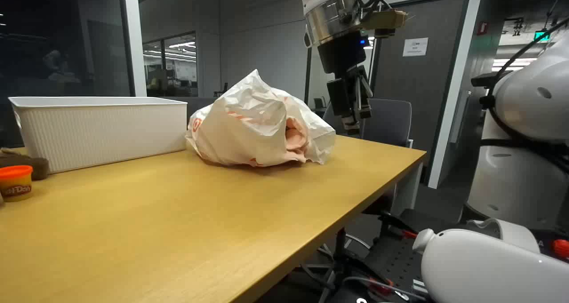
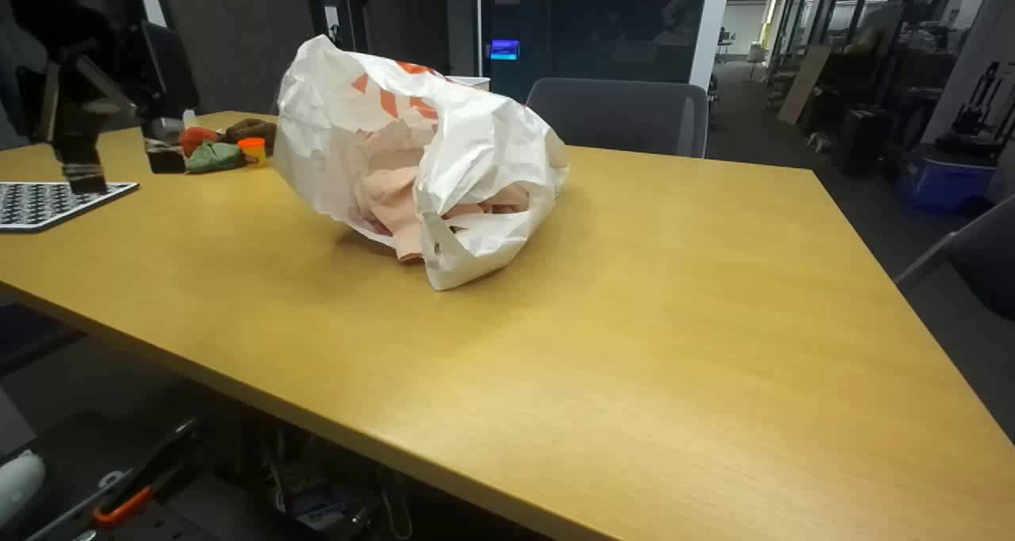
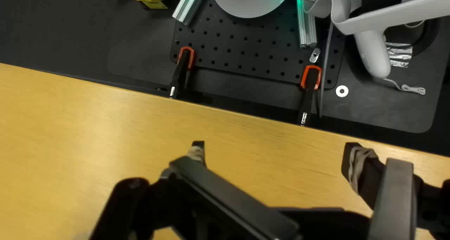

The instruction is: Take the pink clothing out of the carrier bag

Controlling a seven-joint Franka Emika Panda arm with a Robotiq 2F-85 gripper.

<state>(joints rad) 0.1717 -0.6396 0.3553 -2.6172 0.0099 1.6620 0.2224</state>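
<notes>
A white carrier bag with red print lies on its side on the table; it shows in both exterior views (image 1: 249, 132) (image 2: 496, 140). Pink clothing is bunched inside and shows at the bag's mouth in both exterior views (image 1: 295, 138) (image 2: 394, 196). One fold of it hangs out onto the table; the rest is hidden by the bag. My gripper (image 1: 357, 121) is above the table, beside the bag and apart from it. It is also in an exterior view (image 2: 125, 166) and the wrist view (image 3: 274, 155). Its fingers are wide apart with nothing between them. Bag and clothing are out of the wrist view.
A white ribbed bin (image 1: 106, 132) stands behind the bag. A Play-Doh tub (image 1: 15, 183), a green item (image 2: 214, 157) and a brown item (image 2: 252, 131) are on the table. A black-and-white patterned board (image 2: 59, 208) lies near the gripper. Clamps (image 3: 311, 79) grip a black pegboard's edge.
</notes>
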